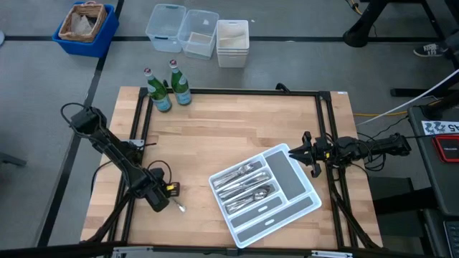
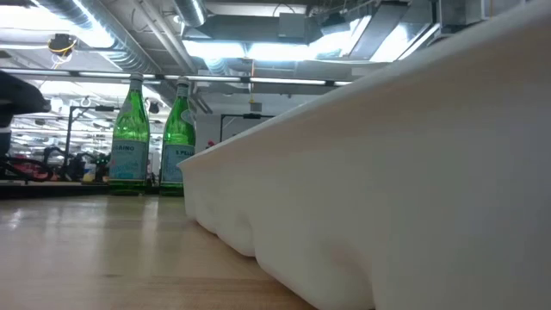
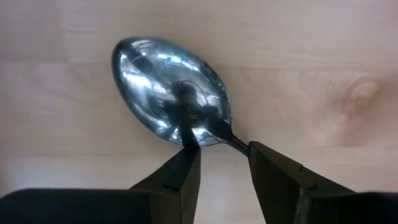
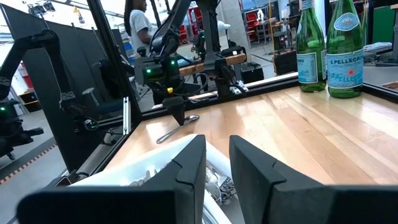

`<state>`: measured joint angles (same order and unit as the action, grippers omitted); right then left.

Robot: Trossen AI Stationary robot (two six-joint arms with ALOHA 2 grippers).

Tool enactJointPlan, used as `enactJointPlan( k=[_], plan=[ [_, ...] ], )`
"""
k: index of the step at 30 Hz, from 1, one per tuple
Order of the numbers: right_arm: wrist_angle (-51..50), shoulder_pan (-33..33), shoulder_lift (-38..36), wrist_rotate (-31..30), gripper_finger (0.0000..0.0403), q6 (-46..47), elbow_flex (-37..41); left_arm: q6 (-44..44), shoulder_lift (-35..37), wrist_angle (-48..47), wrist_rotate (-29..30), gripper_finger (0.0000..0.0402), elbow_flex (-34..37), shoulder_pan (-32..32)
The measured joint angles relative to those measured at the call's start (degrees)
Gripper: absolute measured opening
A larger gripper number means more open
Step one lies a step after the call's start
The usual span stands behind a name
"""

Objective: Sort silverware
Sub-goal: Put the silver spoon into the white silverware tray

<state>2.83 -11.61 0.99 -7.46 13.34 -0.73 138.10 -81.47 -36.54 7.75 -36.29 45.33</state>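
Observation:
A shiny spoon (image 3: 171, 93) lies on the wooden table near its front left, also visible in the high view (image 1: 180, 207). My left gripper (image 3: 221, 149) points down over it, open. One finger stands at the bowl's rim and the other beside the neck. The white divided tray (image 1: 297, 188) sits front right, with silverware (image 1: 244, 183) lying in its left compartments. My right gripper (image 4: 217, 142) is level at the tray's far right corner (image 1: 292, 150), open with a narrow gap and nothing between its fingers. My left gripper comes at the spoon's neck (image 3: 229, 138) from above, just behind the bowl, with one finger on each side. The spoon lies flat on the table (image 4: 177, 129). I cannot tell whether either fingertip touches it.
Two green glass bottles (image 1: 159, 92) (image 1: 179, 86) stand at the table's far left corner. Clear bins (image 1: 197, 32) and a blue bin (image 1: 86, 27) sit on the floor beyond the far edge. A person (image 4: 138, 25) stands beyond the table. In the low view, the tray's wall (image 2: 387, 172) fills most of the picture.

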Motion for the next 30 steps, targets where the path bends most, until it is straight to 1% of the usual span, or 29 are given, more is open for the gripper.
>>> enactJointPlan(
  k=[13, 16, 19, 23, 30],
  plan=[
    [0.0, 0.0, 0.0, 0.0, 0.0076, 0.0, 0.0, -0.5, 0.5, 2.7, 1.7, 0.0124, 0.1, -1.2],
    [0.0, 0.0, 0.0, 0.0, 0.0076, 0.0, 0.0, -0.6, 1.4, 3.8, 4.2, 0.0124, 0.2, -1.4],
    [0.0, 0.0, 0.0, 0.0, 0.0076, 0.0, 0.0, -0.9, 2.2, 5.0, 5.4, 0.0124, 0.2, -1.5],
    [0.0, 0.0, 0.0, 0.0, 0.0076, 0.0, 0.0, -1.6, 2.4, 6.0, 5.1, 0.0124, 0.2, -2.5],
    [0.0, 0.0, 0.0, 0.0, 0.0076, 0.0, 0.0, -1.7, 2.4, 3.9, 4.4, 0.0124, 0.1, -5.0]
  ],
)
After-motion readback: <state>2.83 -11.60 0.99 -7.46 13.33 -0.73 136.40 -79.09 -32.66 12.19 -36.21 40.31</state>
